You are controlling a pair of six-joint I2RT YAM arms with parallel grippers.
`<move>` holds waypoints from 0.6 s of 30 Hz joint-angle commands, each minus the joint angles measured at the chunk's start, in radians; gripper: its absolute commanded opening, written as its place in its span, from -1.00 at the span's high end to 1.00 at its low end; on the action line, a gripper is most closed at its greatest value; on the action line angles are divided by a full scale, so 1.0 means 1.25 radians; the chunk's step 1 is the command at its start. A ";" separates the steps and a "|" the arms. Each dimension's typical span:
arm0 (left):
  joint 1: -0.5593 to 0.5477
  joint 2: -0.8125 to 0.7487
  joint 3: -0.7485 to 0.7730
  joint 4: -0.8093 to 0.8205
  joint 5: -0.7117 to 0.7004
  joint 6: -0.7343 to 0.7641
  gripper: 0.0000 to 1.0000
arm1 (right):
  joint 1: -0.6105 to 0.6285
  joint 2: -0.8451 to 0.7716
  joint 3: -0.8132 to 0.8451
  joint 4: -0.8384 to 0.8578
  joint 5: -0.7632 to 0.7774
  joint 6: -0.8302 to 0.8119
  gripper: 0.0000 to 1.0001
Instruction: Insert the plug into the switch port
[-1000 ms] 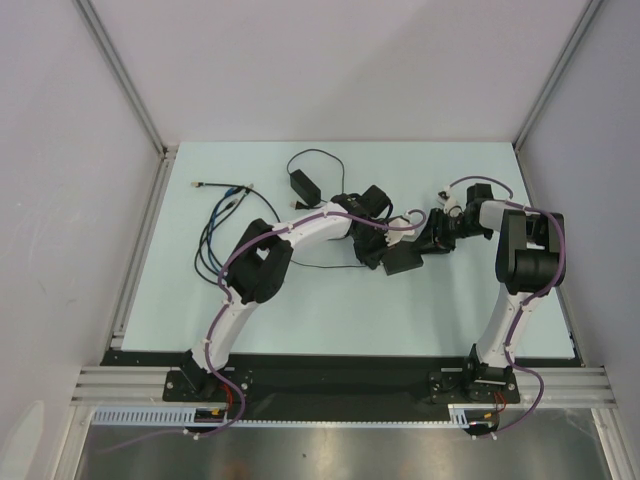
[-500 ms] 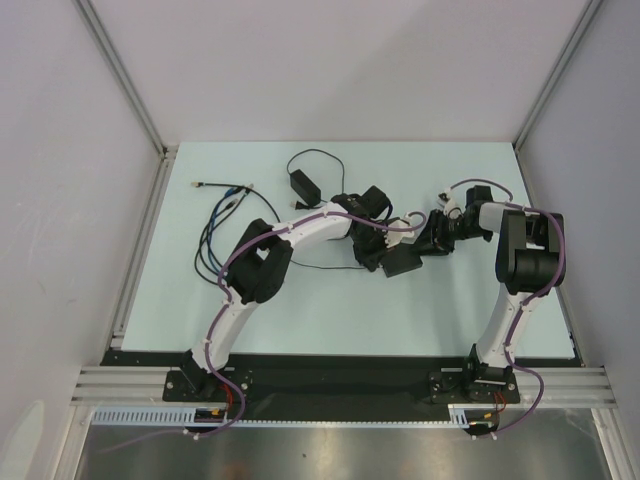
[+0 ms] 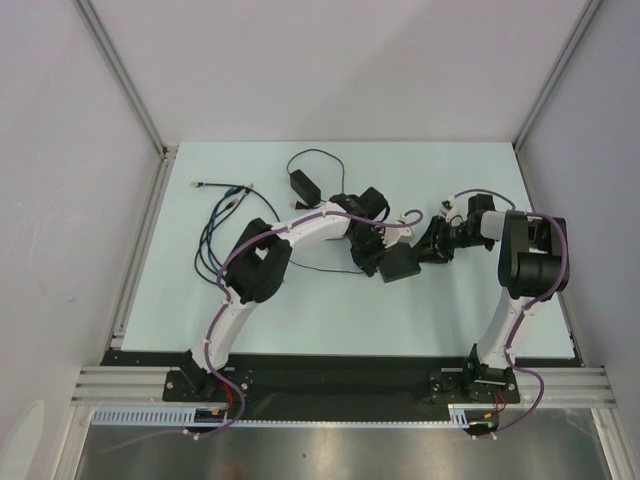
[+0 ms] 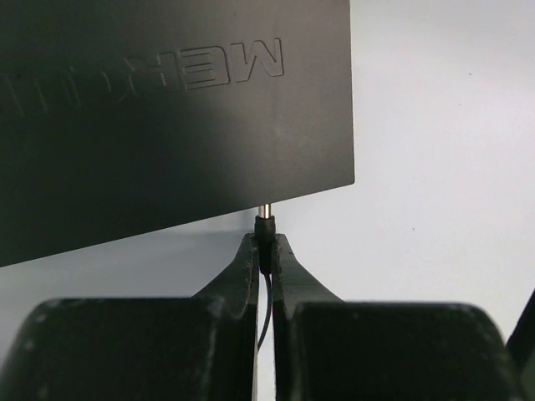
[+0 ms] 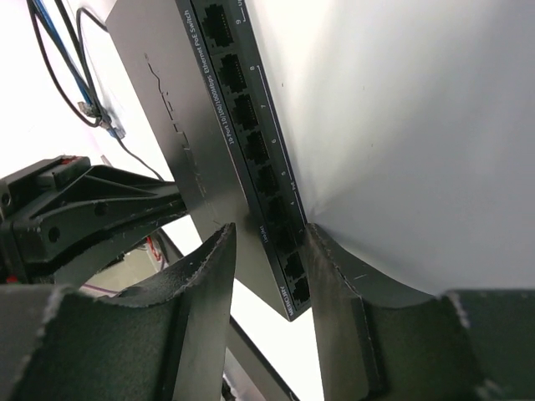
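Note:
The switch [image 3: 400,263] is a flat matte-black box lying mid-table between both arms. In the left wrist view its embossed top [image 4: 167,109] fills the upper left. My left gripper [image 4: 266,246] [image 3: 374,250] is shut on the plug [image 4: 265,225], a small black barrel with a metal tip that meets the switch's near edge. The thin black cord runs back between the fingers. In the right wrist view my right gripper [image 5: 267,238] [image 3: 428,245] straddles the switch's port end [image 5: 251,150], open. One finger lies against the port face, and a slim gap shows at the other.
A small black power adapter brick [image 3: 300,183] with its looped cord lies at the back. A bundle of blue and black cables [image 3: 215,225] [image 5: 67,67] sprawls at the left. Side walls enclose the table.
My right wrist has turned and dropped slightly, and its jaws have eased a little wider round the switch. The switch has shifted slightly left. My left gripper still holds the plug at the edge.

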State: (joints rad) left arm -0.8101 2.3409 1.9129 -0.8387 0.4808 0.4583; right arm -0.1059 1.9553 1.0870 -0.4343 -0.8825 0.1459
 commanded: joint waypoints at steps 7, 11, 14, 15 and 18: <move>-0.007 0.026 -0.061 -0.036 -0.001 -0.017 0.99 | -0.001 -0.025 -0.047 -0.032 0.004 0.027 0.08; -0.008 0.026 -0.054 -0.042 0.010 -0.013 0.99 | 0.000 -0.024 -0.051 -0.026 0.011 0.035 0.03; -0.011 0.027 -0.052 -0.047 0.015 -0.002 0.99 | -0.001 -0.024 -0.054 -0.024 0.013 0.040 -0.01; -0.012 0.029 -0.050 -0.053 0.015 0.001 0.99 | -0.001 -0.027 -0.054 -0.027 0.014 0.038 -0.04; -0.007 0.017 -0.067 -0.052 0.007 0.000 0.99 | -0.009 -0.029 -0.049 -0.039 0.021 0.020 -0.09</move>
State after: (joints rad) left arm -0.8055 2.3306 1.8874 -0.8581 0.5278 0.4366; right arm -0.1146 1.9331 1.0443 -0.4385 -0.9092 0.1944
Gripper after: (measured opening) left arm 0.043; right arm 0.536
